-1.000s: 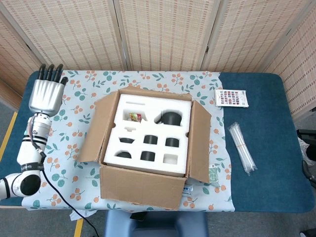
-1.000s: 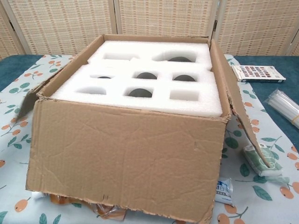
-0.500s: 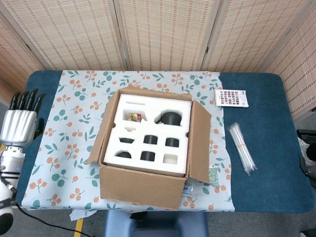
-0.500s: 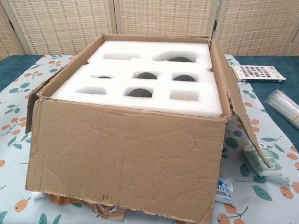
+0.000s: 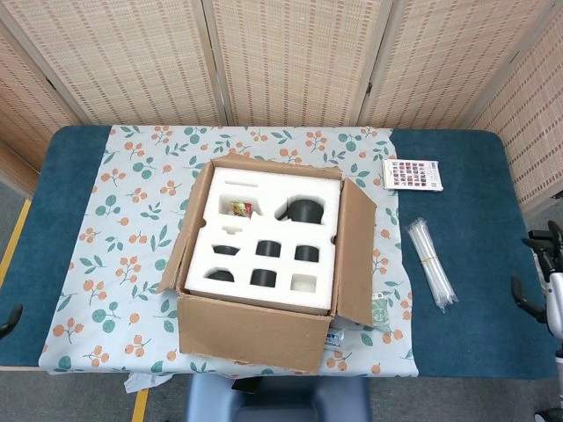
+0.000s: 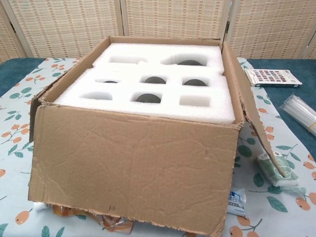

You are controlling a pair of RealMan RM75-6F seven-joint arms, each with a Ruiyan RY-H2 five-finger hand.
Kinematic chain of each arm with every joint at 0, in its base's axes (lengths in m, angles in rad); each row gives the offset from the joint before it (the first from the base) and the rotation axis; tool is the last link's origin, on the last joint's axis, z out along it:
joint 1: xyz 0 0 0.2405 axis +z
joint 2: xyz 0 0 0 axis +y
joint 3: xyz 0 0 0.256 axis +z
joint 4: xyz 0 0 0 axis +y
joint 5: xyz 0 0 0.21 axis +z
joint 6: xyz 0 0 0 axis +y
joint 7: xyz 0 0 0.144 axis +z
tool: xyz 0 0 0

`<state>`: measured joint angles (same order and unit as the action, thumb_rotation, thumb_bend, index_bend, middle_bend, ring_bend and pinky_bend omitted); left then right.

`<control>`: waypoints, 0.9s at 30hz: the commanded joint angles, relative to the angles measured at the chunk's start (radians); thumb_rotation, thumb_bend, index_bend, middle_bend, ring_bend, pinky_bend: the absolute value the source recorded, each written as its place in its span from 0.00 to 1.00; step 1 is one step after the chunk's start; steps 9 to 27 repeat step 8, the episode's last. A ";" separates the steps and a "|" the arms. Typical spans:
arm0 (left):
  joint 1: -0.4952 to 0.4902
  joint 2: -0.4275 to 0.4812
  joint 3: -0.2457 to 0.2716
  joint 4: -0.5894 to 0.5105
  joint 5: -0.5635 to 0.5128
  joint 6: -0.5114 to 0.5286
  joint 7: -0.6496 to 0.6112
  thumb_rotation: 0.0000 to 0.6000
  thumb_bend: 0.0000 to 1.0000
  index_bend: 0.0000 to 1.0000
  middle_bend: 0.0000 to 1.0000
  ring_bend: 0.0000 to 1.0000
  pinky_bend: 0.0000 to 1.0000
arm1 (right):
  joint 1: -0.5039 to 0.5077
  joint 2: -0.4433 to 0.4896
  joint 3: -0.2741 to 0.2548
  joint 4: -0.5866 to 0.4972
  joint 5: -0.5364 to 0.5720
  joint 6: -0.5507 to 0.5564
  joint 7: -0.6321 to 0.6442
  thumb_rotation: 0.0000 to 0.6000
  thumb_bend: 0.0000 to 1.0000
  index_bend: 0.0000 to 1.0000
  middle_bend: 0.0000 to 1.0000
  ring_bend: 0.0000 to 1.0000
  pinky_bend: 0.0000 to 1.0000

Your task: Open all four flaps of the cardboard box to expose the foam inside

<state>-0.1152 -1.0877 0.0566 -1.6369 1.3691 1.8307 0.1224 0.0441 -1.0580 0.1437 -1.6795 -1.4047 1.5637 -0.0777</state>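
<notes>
The cardboard box (image 5: 255,330) stands mid-table on the floral cloth, with white foam (image 5: 264,237) exposed on top. Its front flap hangs down, and the right flap (image 5: 356,251) leans outward. The left flap (image 5: 179,255) hangs steeply close to the box side. In the chest view the box (image 6: 133,168) fills the frame, foam (image 6: 158,89) showing, and no hand appears. My right hand (image 5: 538,272) shows at the head view's right edge, off the table, fingers apart and holding nothing. Only a dark tip of my left hand (image 5: 7,319) shows at the left edge.
A colour-swatch card (image 5: 413,174) lies at the back right. A bundle of clear plastic tubes (image 5: 430,263) lies right of the box. Small packets (image 6: 276,170) (image 6: 237,201) sit under the right flap. The floral cloth (image 5: 123,220) covers the table's left and middle.
My left hand has drawn back from the table's left side and nearly left the frame. The left flap has swung down closer to the box. My right hand has come into view at the right edge.
</notes>
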 commanded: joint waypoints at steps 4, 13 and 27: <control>0.013 -0.030 0.008 0.061 0.053 -0.088 -0.091 1.00 0.32 0.08 0.03 0.00 0.00 | 0.004 0.001 -0.011 -0.010 -0.010 -0.016 0.003 0.88 0.49 0.19 0.00 0.00 0.00; 0.002 -0.023 -0.001 0.064 0.039 -0.160 -0.093 1.00 0.32 0.08 0.03 0.00 0.00 | 0.009 0.005 -0.013 -0.008 -0.012 -0.030 0.010 0.88 0.49 0.19 0.00 0.00 0.00; 0.002 -0.023 -0.001 0.064 0.039 -0.160 -0.093 1.00 0.32 0.08 0.03 0.00 0.00 | 0.009 0.005 -0.013 -0.008 -0.012 -0.030 0.010 0.88 0.49 0.19 0.00 0.00 0.00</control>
